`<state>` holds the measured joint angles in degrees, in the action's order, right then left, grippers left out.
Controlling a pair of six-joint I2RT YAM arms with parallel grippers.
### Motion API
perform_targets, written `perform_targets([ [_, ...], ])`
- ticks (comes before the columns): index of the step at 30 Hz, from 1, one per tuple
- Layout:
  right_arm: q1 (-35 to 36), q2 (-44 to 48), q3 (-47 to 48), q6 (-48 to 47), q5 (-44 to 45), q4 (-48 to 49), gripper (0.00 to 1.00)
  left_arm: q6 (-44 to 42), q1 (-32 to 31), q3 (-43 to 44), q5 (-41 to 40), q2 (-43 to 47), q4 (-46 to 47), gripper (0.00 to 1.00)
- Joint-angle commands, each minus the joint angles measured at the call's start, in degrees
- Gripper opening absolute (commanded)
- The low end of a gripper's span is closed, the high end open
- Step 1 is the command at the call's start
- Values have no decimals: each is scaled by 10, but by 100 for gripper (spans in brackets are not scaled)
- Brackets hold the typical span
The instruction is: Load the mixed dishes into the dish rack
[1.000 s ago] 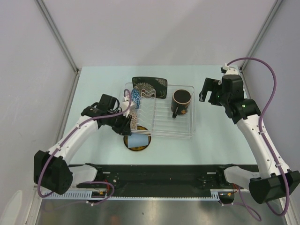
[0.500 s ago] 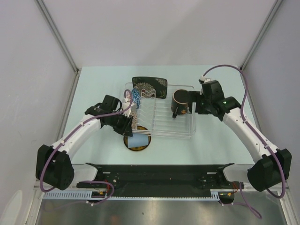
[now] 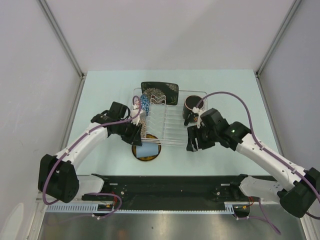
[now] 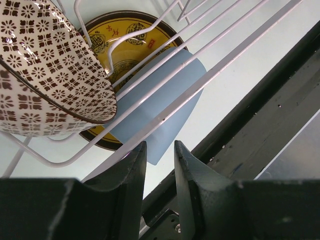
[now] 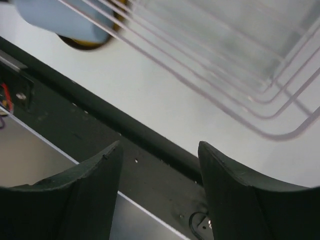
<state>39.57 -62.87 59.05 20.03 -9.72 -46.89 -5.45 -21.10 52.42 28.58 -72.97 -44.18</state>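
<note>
Your left gripper (image 4: 159,150) is hovering at the dish rack (image 3: 172,127) with its jaws parted only narrowly and gripping nothing. The beige patterned bowl (image 4: 45,70) is leaning in the wires up-left of its fingertips. The pale blue cup (image 4: 160,110) is resting on the small yellow plate (image 4: 125,35) straight ahead (seen through the wires). Your right gripper (image 5: 160,150) is moving, about two-thirds open and empty, facing the dish rack's near corner, with the dark mug (image 3: 191,106) sitting inside just beyond it.

The gripper (image 4: 160,148) stands with its jaws narrowly apart. Just beyond its tips a rack wire (image 4: 225,61) crosses the cup (image 4: 167,87), which lies on the plate (image 4: 125,24). The bowl (image 4: 45,75) sits beyond, to the left.
</note>
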Motion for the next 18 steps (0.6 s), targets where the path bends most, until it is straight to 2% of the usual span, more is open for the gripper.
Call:
perform_targets([
  [1,18,0,-60,36,25,-17,66,-1,0,8,-21,1,42,34],
  [7,10,-35,-88,24,87,23,71,-1,-1,9,-31,-2,48,34],
  [18,-90,-109,-89,12,128,194,70,-17,0,36,-63,-60,89,34],
])
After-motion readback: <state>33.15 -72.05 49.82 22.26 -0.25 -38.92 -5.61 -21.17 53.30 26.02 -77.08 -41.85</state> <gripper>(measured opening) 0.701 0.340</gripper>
